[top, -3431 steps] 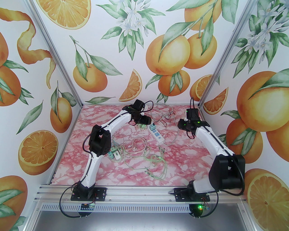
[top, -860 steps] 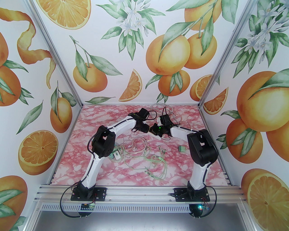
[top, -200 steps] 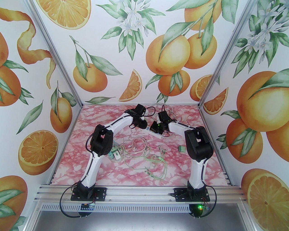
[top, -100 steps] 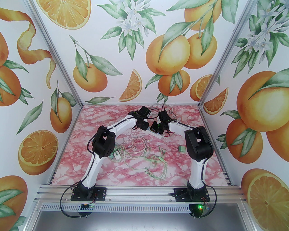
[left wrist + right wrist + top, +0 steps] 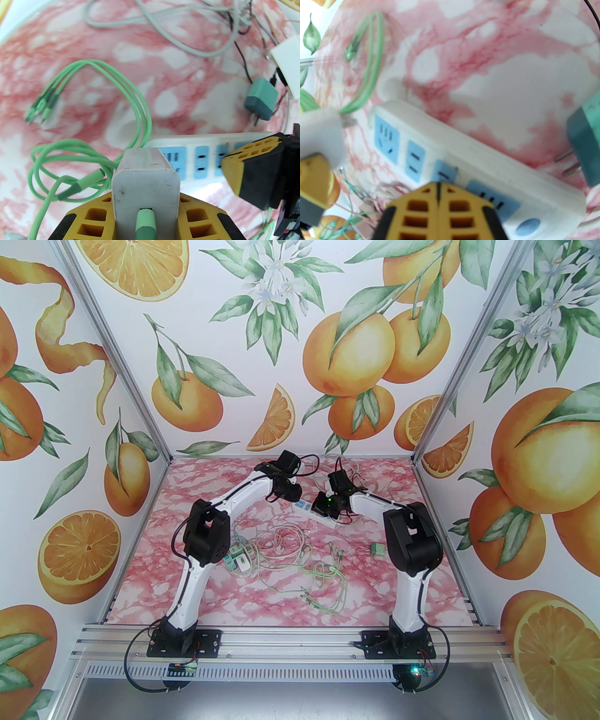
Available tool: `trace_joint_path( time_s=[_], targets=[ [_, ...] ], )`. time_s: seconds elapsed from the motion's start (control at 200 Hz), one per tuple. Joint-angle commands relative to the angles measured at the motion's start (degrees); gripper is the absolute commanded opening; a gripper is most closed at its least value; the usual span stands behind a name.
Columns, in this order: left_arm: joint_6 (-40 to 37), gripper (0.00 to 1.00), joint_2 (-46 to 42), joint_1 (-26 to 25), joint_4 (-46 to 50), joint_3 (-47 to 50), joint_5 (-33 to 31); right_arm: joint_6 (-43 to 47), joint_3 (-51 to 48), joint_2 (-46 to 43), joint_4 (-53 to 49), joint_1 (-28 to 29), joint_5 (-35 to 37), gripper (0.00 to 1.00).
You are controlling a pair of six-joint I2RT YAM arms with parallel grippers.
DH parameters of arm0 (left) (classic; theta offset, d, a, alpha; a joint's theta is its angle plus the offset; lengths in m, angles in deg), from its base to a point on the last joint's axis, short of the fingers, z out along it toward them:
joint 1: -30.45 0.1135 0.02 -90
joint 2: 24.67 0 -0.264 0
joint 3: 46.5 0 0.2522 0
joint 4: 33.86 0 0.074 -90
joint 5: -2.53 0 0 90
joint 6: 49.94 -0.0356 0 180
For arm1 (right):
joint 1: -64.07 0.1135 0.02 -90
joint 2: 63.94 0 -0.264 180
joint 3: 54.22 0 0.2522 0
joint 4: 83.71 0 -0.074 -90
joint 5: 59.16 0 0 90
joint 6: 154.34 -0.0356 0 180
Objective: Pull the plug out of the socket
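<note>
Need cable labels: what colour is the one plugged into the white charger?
Cable is light green; left wrist view shows it best.

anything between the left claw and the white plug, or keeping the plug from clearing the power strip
Nothing visible does. The left claw is shut on the white plug, whose prongs are out of the power strip. The shut right claw sits on the strip, off to one side.
</note>
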Motion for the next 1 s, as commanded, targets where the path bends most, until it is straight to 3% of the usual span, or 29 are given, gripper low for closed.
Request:
trace_joint_path(
  time_s=[0.0, 0.57, 0.736, 0.991],
  targets=[
    [-2.1, 0.19, -4.3, 0.3, 0.5, -1.1, -4.1, 0.7, -1.9, 3.3, -7.7, -0.9, 5.8, 0.0],
    [-11.8, 0.21, 0.8, 7.5, 4.7, 0.0, -33.2, 0.3, -2.2, 2.5, -7.1, -0.9, 5.4, 0.0],
    [-12.7, 0.22, 4.6, 8.3, 4.4, -0.9, -34.8, 0.2, -2.5, 2.5, -6.9, -0.9, 5.3, 0.0],
    [-10.3, 0.26, 8.6, 7.3, 6.4, -3.6, -31.2, 0.3, -2.5, 2.0, -6.5, -0.9, 4.7, 0.0]
  ],
)
